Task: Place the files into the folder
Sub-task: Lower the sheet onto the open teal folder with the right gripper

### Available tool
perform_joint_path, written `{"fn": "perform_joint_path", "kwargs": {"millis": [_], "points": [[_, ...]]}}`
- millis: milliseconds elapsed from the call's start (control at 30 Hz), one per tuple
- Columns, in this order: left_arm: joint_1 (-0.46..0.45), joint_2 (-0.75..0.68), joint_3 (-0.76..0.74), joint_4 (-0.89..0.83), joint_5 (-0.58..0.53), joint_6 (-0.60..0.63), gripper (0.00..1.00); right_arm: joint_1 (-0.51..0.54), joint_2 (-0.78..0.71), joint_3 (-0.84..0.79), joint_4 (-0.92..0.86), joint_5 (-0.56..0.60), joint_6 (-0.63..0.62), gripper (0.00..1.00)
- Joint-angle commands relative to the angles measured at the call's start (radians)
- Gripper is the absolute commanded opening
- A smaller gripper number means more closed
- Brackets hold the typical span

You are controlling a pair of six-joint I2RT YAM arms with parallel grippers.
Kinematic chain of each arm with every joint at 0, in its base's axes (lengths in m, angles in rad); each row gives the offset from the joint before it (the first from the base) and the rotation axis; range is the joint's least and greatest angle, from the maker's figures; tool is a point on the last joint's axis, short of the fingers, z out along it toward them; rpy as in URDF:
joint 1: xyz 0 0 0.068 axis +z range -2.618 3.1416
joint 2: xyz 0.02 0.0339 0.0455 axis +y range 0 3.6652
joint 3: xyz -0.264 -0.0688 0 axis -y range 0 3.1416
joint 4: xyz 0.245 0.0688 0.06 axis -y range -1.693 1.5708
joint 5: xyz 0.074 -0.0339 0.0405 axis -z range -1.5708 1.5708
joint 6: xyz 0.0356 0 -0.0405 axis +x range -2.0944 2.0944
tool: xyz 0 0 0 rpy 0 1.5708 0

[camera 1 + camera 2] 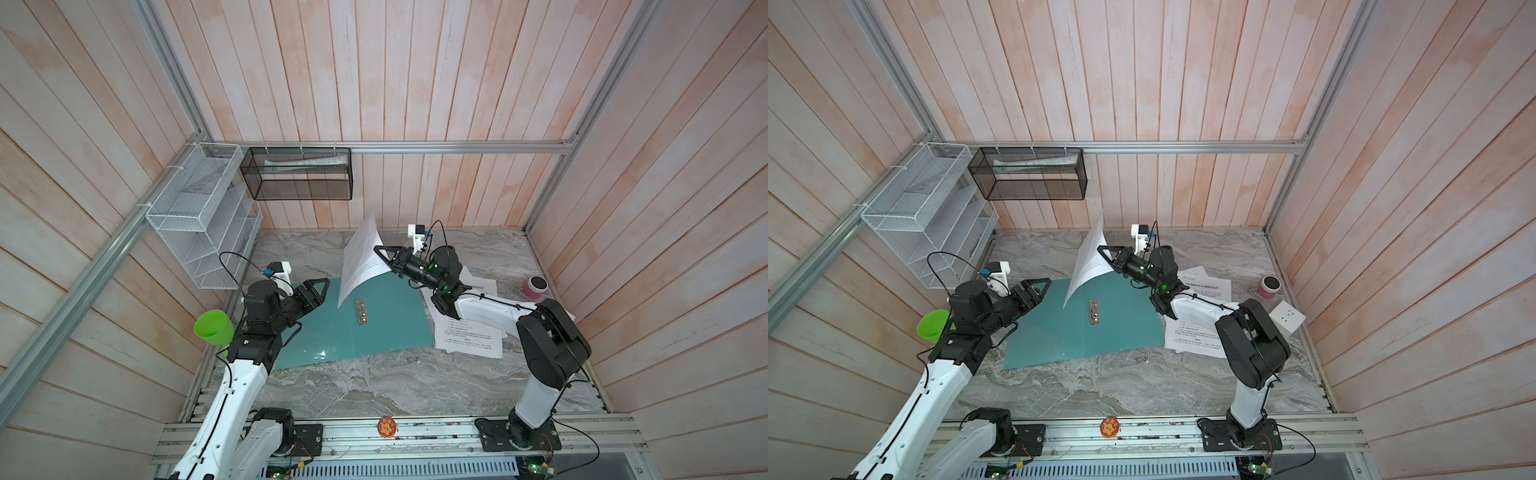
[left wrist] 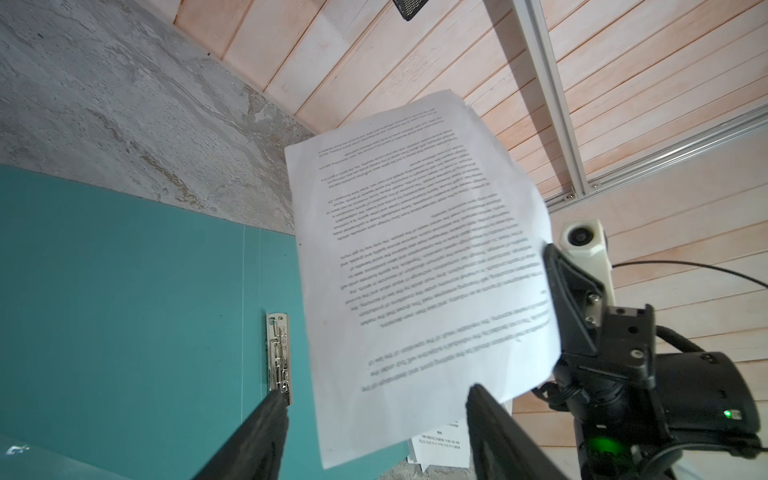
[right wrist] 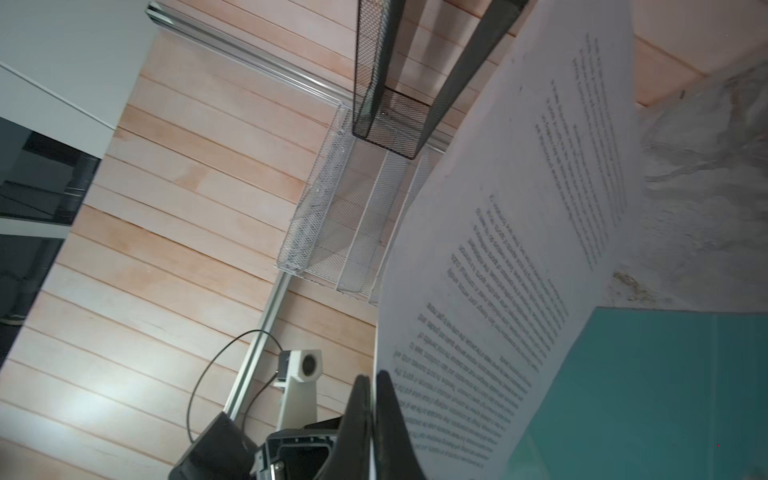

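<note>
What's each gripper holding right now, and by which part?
The right gripper pinches one printed sheet by its long side edge, above the folder. The left gripper is open and holds nothing.

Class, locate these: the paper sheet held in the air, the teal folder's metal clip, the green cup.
held paper sheet (image 1: 360,262): in a top view, middle of printed face.
metal clip (image 1: 362,311): in a top view, centre of the bar.
green cup (image 1: 212,328): in a top view, inner wall.
</note>
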Motion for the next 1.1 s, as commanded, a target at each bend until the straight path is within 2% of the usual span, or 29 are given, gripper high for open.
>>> {"fn": "perform_joint_path", "kwargs": {"millis": [0,167,233,500,600,1067], "points": [[0.007,-0.013,-0.025,-0.016,0.006,0.017,0.70,0.047,0.074,-0.045,-0.084,0.177,-0.154,0.00],[0.007,-0.017,-0.052,-0.011,0.006,0.008,0.70,0.093,0.165,-0.048,-0.181,0.235,-0.288,0.00],[0.007,-0.020,-0.064,-0.011,0.006,0.004,0.70,0.103,0.164,-0.059,-0.247,0.288,-0.347,0.00],[0.007,-0.027,-0.110,0.010,0.011,-0.015,0.70,0.120,0.107,-0.137,-0.319,0.419,-0.489,0.00],[0.007,-0.024,-0.118,0.010,0.004,-0.012,0.69,0.129,0.084,-0.170,-0.313,0.462,-0.508,0.00],[0.007,0.003,-0.132,0.014,0.002,0.005,0.68,0.190,0.086,-0.188,-0.268,0.503,-0.526,0.00]]}}
